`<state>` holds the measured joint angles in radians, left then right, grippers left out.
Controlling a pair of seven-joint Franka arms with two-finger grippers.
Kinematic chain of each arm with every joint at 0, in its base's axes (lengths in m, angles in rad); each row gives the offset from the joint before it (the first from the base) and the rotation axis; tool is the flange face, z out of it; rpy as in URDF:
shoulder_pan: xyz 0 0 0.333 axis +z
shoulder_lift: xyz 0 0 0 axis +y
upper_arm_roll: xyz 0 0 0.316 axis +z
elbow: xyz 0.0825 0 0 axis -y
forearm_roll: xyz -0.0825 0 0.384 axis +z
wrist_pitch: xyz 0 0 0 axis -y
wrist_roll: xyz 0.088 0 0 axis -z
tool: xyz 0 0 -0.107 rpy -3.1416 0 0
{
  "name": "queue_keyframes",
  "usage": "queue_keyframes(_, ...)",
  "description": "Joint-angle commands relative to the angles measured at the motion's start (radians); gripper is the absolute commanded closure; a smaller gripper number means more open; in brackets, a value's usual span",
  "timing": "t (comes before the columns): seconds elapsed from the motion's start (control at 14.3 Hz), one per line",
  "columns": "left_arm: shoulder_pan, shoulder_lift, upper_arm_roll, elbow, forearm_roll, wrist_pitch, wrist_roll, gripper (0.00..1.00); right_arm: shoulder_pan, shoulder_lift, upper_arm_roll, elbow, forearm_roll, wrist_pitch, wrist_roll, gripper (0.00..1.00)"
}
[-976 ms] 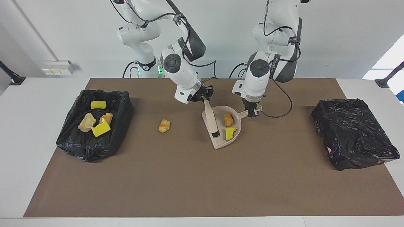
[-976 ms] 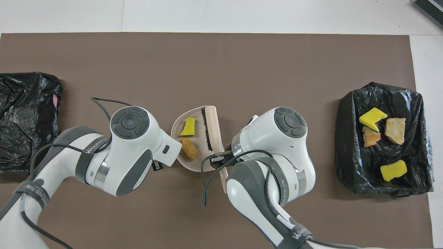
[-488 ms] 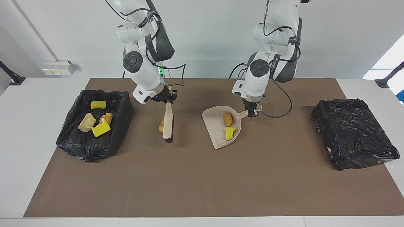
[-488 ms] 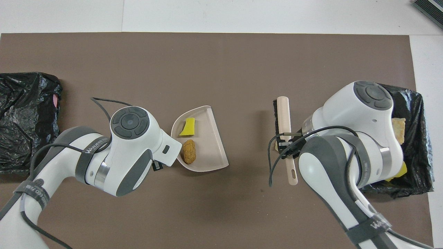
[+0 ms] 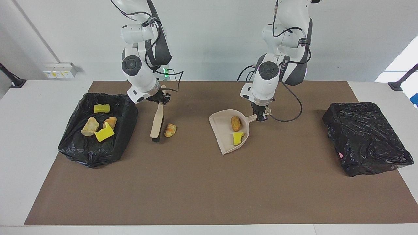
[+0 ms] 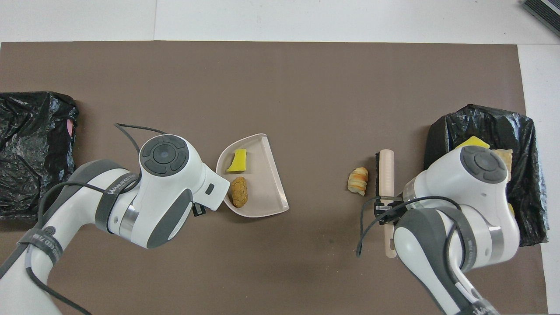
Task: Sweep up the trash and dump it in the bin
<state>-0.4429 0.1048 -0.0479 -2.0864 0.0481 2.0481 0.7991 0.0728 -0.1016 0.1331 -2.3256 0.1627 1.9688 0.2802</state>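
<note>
Seven scraps in view: four in the bin, two in the dustpan, one croissant piece loose on the brown mat.

Landmark is the dustpan, mid-table.

- Dustpan holds a brown bread chunk and a yellow-green sponge; the chunk sits nearer the robots than the sponge. Pan mouth faces the right arm's end of the table.
- Left gripper is clamped on the dustpan handle, at the pan's robot-side corner. In the overhead view the wrist covers the fingers.
- Croissant piece lies well apart from the dustpan, toward the right arm's end, roughly level with the pan's contents.
- Brush is just beside the croissant piece, on the side away from the dustpan, bristles facing it; contact cannot be told. Right gripper is clamped on the brush handle, handle end toward the robots.
- Bin, black-bagged, sits next past the brush from the dustpan. Inside: yellow sponge chunk, tan bread piece, orange-tan piece, yellow-and-green sponge.
- Second black-bagged bin is well apart from the dustpan toward the left arm's end; no scraps visible in it.
</note>
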Motion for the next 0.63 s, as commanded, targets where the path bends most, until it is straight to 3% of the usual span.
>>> queue_keyframes(0.0,-0.007,-0.031,0.006,-0.038,0.015,0.026,-0.014,1.0,0.014,-0.023,0.022,-0.087,-0.017,0.108,0.008,1.0)
queue_keyframes(0.14,-0.007,-0.033,0.006,-0.038,0.015,0.024,-0.014,1.0,0.105,0.003,0.02,-0.077,-0.017,0.143,0.048,1.0)
queue_keyframes(0.56,-0.007,-0.033,0.005,-0.038,0.015,0.024,-0.014,1.0,0.264,0.143,0.025,0.095,0.011,0.121,0.063,1.0)
